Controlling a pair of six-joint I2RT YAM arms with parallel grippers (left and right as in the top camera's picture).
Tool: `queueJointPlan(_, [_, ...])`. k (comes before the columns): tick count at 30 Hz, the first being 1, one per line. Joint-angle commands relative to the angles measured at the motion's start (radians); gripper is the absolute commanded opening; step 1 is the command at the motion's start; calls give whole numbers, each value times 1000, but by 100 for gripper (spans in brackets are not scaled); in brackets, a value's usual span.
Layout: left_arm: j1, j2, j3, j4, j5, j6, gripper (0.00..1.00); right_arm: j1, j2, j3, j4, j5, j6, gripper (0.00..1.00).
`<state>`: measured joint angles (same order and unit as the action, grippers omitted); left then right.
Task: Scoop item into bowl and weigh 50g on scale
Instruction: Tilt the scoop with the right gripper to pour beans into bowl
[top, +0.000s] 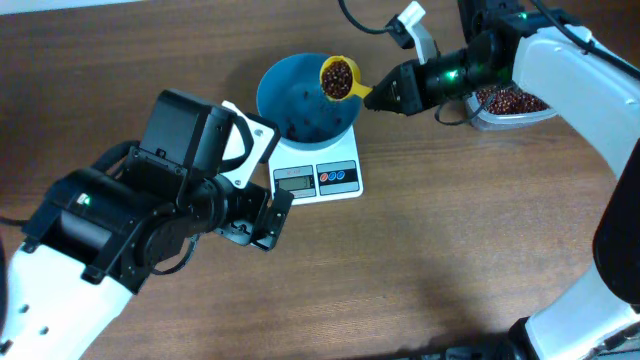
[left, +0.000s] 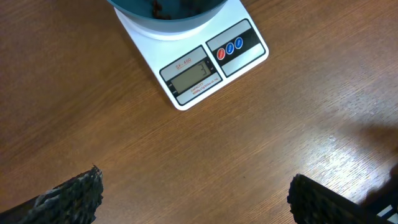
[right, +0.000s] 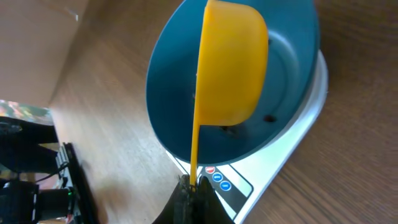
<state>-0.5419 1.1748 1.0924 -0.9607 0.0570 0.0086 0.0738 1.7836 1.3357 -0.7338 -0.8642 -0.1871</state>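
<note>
The right gripper (top: 373, 98) clamps the handle of the yellow scoop (top: 341, 82), which holds beans (top: 337, 73) over the two-o'clock rim of the bowl (top: 278, 88) on the scale (top: 342, 186). The left gripper (top: 268, 222) hangs released, seven o'clock of it.

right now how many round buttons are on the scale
3, in a row beside the display on the scale: one red button nearest it, then two blue buttons.

1. My left end effector (left: 196, 194) hangs over the bare table (left: 292, 130), its two fingers (left: 74, 198) spread wide with nothing between them.
2. Ahead of it sits the scale (left: 186, 99), with its display (left: 191, 78) and its red and blue buttons (left: 230, 48) nearest me.
3. The bowl (left: 171, 17) rests on the scale's far half and is cut off by the frame.
</note>
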Motion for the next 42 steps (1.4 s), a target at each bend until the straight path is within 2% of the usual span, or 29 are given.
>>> queueJointPlan(1, [2,2,16,2,15,23,99,23,-35,51,-29,53,-14,4])
queueJointPlan(10, [2,2,16,1,15,23,99,58,-50,90,-37,143,12,4])
queueJointPlan(17, [2,2,16,2,15,23,99,58,-50,105,-34,183,119,4])
queueJointPlan(29, [2,2,16,-2,15,23,99,93,-66,130,-22,292,163,4])
queueJointPlan(36, [2,2,16,-2,15,23,99,112,-72,132,-34,255,177,4])
queueJointPlan(39, [2,2,16,-2,15,23,99,119,-70,133,-31,352,181,4])
queueJointPlan(42, [2,2,16,-2,15,23,99,130,-70,134,-31,338,230,4])
